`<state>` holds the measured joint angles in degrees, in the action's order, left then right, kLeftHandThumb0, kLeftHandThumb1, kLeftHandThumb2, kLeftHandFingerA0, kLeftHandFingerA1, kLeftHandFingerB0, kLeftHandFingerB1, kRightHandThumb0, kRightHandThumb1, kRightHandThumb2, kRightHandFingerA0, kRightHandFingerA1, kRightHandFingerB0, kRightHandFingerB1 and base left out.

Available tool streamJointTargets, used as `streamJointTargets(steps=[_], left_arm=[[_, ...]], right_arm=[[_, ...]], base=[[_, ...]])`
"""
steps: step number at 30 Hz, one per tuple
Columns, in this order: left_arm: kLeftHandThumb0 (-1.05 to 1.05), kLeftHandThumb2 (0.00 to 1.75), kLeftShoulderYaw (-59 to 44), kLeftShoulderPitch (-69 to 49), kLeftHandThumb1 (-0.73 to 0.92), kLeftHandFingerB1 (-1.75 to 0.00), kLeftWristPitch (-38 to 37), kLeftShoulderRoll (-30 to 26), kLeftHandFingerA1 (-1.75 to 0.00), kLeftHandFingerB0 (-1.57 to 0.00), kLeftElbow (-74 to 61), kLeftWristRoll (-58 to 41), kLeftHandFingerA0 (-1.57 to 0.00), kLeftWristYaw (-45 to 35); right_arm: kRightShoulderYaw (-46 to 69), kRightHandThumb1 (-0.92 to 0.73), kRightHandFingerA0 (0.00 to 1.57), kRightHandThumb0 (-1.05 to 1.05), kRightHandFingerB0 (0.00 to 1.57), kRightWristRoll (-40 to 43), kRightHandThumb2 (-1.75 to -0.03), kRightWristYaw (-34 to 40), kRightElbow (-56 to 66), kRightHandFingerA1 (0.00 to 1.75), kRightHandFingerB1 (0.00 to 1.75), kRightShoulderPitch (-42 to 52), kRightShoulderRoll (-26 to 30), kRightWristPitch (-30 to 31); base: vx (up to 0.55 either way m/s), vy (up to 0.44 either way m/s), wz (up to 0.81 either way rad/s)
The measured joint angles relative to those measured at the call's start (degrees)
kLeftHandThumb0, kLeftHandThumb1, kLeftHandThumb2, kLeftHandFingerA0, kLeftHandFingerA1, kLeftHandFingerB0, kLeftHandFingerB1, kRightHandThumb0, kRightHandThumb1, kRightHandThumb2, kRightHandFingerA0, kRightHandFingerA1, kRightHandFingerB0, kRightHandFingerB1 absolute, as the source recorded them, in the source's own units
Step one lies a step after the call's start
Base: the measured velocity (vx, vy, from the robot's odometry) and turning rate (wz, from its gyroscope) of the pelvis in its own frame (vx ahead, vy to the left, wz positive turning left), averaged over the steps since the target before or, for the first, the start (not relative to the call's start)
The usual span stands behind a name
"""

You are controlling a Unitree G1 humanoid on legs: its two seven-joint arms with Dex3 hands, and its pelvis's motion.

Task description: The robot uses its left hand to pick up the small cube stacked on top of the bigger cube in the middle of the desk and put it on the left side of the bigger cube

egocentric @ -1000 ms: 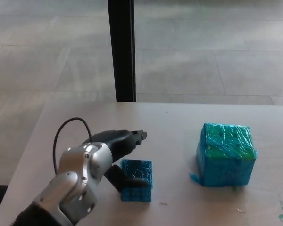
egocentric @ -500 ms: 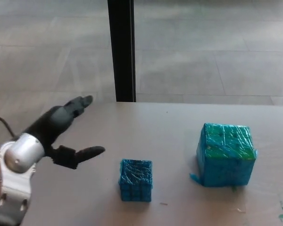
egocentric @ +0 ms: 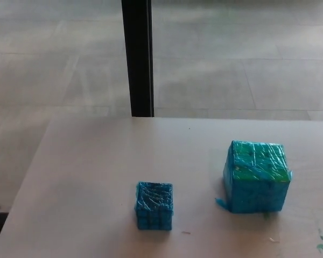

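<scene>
Nearest the camera on the desk (egocentric: 86, 161), the small cube (egocentric: 154, 206) sits upright, well apart to the left of the bigger cube (egocentric: 257, 177). Neither hand shows, so the fingers' state and places relative to them cannot be told. Placement looks complete; bare desk surrounds both cubes, a dark post (egocentric: 137, 56) beyond.

small cube (egocentric: 154, 205) on desk (egocentric: 86, 172), left of bigger cube (egocentric: 257, 176)
</scene>
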<state>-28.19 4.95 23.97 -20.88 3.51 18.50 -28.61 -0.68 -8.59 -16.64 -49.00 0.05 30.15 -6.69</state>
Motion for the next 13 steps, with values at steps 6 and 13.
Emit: streamJointTargets(steps=[6, 13], left_arm=[[-0.79, 0.62, -10.68, -6.80, 0.63, -0.28, -2.00, 0.12, -0.79, -0.15, 9.01, -3.30, -0.84, 1.74], [-0.39, 1.04, -19.80, -12.36, 0.43, -0.50, -4.55, 0.50, -0.53, 0.00, 23.00, -6.54, -0.02, 4.95]], right_arm=[[0.01, -0.40, 0.83, -0.59, 0.72, 0.00, -0.79, 0.00, 0.00, 0.89, 0.66, -0.01, 0.00, 0.01], [0.01, -0.31, 0.81, -0.59, 0.67, -0.03, -0.93, -0.01, 0.01, 0.87, 0.73, -0.05, 0.00, 0.02]], base=[[0.00, 0.000, 0.00], [0.00, 0.000, 0.00]])
